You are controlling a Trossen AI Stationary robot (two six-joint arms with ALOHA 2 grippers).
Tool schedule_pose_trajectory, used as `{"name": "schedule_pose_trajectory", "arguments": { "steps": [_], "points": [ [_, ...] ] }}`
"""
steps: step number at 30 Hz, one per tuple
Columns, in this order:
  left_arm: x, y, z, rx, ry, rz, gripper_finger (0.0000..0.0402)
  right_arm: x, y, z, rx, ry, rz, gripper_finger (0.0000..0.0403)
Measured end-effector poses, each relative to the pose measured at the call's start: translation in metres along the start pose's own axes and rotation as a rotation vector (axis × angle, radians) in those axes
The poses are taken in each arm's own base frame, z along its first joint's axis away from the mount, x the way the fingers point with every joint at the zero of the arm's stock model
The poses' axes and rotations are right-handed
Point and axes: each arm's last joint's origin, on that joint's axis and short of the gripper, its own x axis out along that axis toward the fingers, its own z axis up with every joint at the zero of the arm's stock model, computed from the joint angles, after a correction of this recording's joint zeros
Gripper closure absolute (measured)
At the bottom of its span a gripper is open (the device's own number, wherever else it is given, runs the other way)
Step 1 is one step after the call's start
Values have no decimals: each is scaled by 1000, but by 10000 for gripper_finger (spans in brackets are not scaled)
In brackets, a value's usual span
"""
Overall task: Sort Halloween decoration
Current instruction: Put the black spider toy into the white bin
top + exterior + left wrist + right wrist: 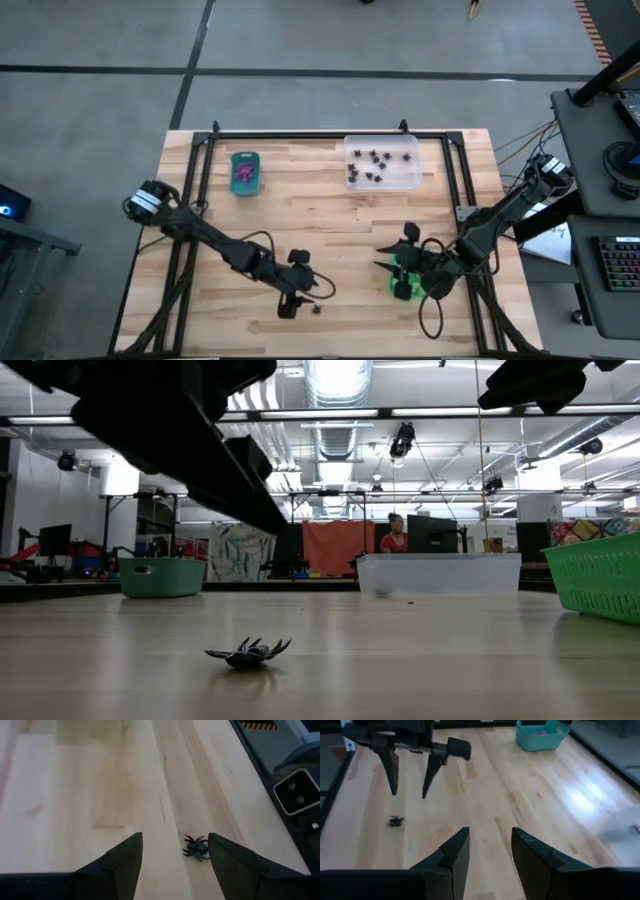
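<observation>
One black spider trinket (196, 848) lies alone on the wood near the table's near edge, also seen in the high view (317, 308), low view (248, 653) and right wrist view (395, 821). My left gripper (175, 837) is open and hovers just above it, fingers pointing down and clear of it (410, 795). My right gripper (490, 831) is open and holds nothing; it is over the bright green tray (400, 286) at the table's near right. Purple trinkets (243, 174) lie in the teal tray, black spiders (370, 165) in the clear tray.
The teal tray (245, 172) and the clear tray (382, 162) stand along the far edge. A black frame (320, 136) borders the table. Bare wood lies between the two grippers. Beyond the table a person (393, 535) sits in the room.
</observation>
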Motion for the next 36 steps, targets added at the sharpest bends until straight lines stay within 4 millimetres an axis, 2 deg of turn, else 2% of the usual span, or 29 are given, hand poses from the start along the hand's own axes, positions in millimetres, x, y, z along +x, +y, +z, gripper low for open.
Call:
{"name": "schedule_pose_trajectory", "arguments": {
  "steps": [6,19,28,36],
  "points": [
    [14,-7,-8,1,22,15,198,-1,7,-5,32,12,24,266],
    [35,-13,-22,-42,14,-3,214,19,28,-24,43,36,28,266],
    [50,-19,-36,-56,27,-14,227,20,29,-24,41,32,23,266],
    [55,-18,-38,-61,20,-11,247,20,29,-24,45,30,24,266]
  ]
}}
